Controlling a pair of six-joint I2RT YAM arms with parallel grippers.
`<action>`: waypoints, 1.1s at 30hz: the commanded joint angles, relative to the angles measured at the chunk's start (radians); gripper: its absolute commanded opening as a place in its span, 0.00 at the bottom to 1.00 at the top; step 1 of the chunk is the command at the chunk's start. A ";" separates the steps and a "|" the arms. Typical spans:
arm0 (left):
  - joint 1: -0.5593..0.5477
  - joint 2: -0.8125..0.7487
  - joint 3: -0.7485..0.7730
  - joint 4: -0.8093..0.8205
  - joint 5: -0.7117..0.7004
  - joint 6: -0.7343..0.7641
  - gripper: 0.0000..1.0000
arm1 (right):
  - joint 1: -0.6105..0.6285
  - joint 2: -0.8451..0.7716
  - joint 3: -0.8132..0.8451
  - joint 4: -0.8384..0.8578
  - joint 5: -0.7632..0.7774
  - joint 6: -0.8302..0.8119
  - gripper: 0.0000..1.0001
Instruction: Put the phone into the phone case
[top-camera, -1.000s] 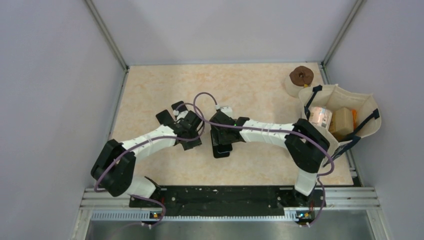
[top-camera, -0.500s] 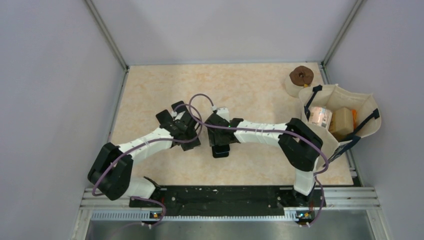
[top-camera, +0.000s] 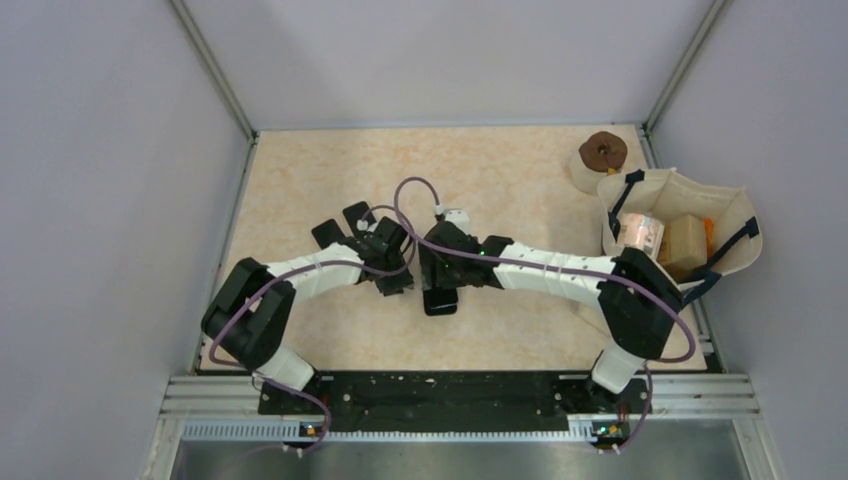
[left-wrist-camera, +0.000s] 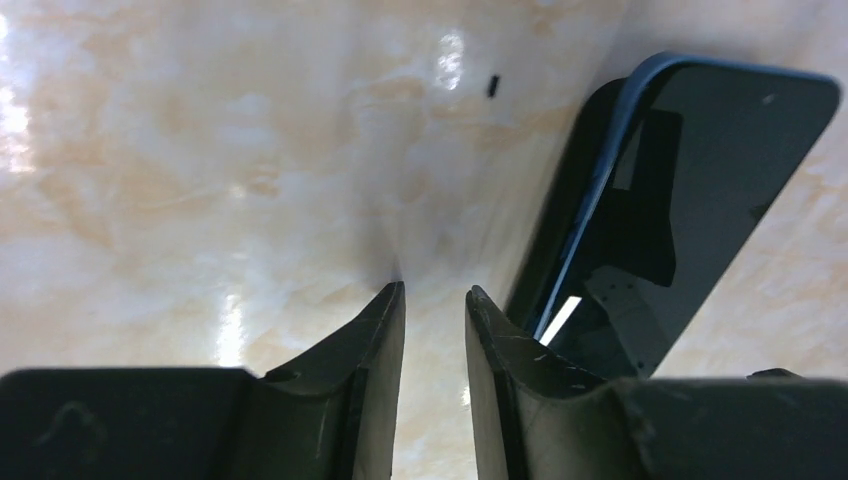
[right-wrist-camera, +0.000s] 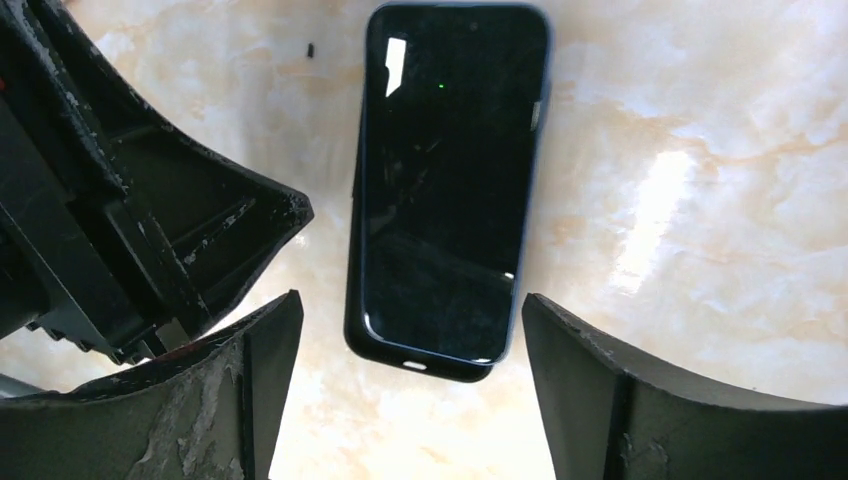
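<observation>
The phone (right-wrist-camera: 445, 190) lies screen up on the tabletop, resting in the dark phone case (right-wrist-camera: 420, 366), whose rim shows along its left and bottom edges. In the top view the phone (top-camera: 441, 301) sits just under my right gripper (top-camera: 441, 283). My right gripper (right-wrist-camera: 410, 305) is open and empty, its fingers straddling the phone's near end without touching it. My left gripper (top-camera: 397, 281) sits close to the left of the phone. In the left wrist view it (left-wrist-camera: 435, 293) is nearly shut with a narrow gap, empty, low over the table. The phone (left-wrist-camera: 690, 200) is to its right.
A cream tote bag (top-camera: 735, 225) holding a can and a box stands at the right edge. A brown-topped roll (top-camera: 603, 152) sits behind it. Grey walls close in the table on three sides. The left gripper's body (right-wrist-camera: 150, 220) crowds the phone's left side.
My left gripper has moved right, closer to the phone's left side. The right arm's elbow has swung right while its gripper stays over the phone. The phone has shifted slightly left.
</observation>
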 joint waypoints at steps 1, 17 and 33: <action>0.001 0.056 0.056 0.054 0.036 -0.024 0.31 | -0.099 -0.062 -0.037 0.042 -0.052 -0.027 0.77; -0.004 0.151 0.100 0.070 0.037 -0.040 0.13 | -0.139 0.032 -0.082 0.170 -0.232 -0.103 0.55; -0.008 0.157 0.116 0.070 0.067 -0.022 0.09 | -0.017 -0.078 -0.160 0.116 -0.153 0.000 0.41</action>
